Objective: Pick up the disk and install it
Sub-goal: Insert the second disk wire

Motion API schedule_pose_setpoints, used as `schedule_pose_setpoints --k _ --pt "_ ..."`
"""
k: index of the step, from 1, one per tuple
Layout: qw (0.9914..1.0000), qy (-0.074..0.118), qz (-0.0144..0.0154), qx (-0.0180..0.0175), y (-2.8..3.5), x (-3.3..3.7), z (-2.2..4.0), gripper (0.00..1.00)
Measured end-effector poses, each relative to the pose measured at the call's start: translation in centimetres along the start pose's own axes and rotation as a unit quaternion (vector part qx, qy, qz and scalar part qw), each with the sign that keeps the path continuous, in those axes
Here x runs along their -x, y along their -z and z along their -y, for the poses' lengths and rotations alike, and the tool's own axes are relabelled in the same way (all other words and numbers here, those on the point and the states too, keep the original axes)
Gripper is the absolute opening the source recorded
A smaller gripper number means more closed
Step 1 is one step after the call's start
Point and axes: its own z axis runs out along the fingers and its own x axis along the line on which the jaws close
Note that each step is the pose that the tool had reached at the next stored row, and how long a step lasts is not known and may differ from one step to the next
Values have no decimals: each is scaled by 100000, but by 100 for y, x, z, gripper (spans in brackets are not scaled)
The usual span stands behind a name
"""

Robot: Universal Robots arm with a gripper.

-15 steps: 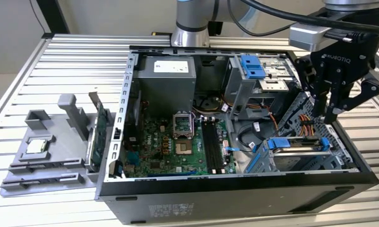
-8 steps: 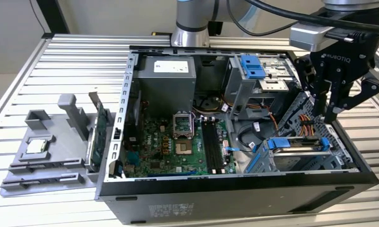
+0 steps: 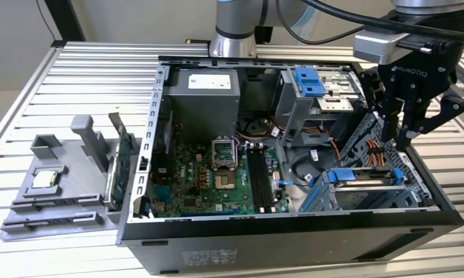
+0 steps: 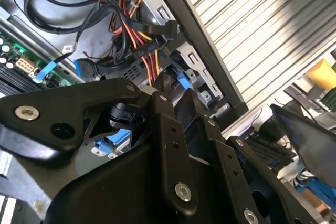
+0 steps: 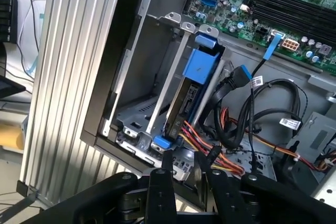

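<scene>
The disk [image 3: 363, 178] stands on edge in the drive cage [image 3: 386, 200] at the front corner of the open computer case, on the exterior view's right. Blue carrier rails frame it. In the first wrist view the disk [image 5: 185, 100] sits in the cage slot with its blue tab uppermost. My black gripper [image 3: 400, 142] hangs just above the cage, pointing down, apart from the disk. In the first wrist view the gripper [image 5: 184, 156] is open by a narrow gap with nothing between its fingers. The second wrist view has the gripper [image 4: 176, 90] over a blue rail.
Orange, red and black cables [image 3: 379, 153] run beside the cage, close to the fingers. A motherboard [image 3: 216, 174] and a power supply [image 3: 205, 87] fill the case. Another blue carrier [image 3: 309, 81] sits in the upper bay. A grey fixture [image 3: 62, 179] holding a processor chip [image 3: 47, 179] stands on the slatted table.
</scene>
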Motion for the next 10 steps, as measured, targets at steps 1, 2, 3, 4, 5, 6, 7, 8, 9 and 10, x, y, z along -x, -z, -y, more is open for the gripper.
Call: schedule_pose_setpoints --k 1,2,3,4,5,6,7,8,9,10 --pt "99999 328 30 -118 -7 8 -2 100" --pt "99998 639 51 -241 -13 17 -6 100" --pt "99994 999 81 -374 -17 27 -9 100" --pt "99989 1379 105 -499 -18 36 -8 100" --pt "99981 1834 110 -637 -17 44 -5 100" --pt "99968 2392 80 -791 -16 47 -4 100" --pt "99950 3010 41 -962 -16 48 -4 100" --pt "99927 3670 -96 -1101 -18 49 -4 100" --pt "99900 4309 -381 -1157 -18 49 -4 100" --pt "99871 4880 -752 -1145 -18 49 -4 100"
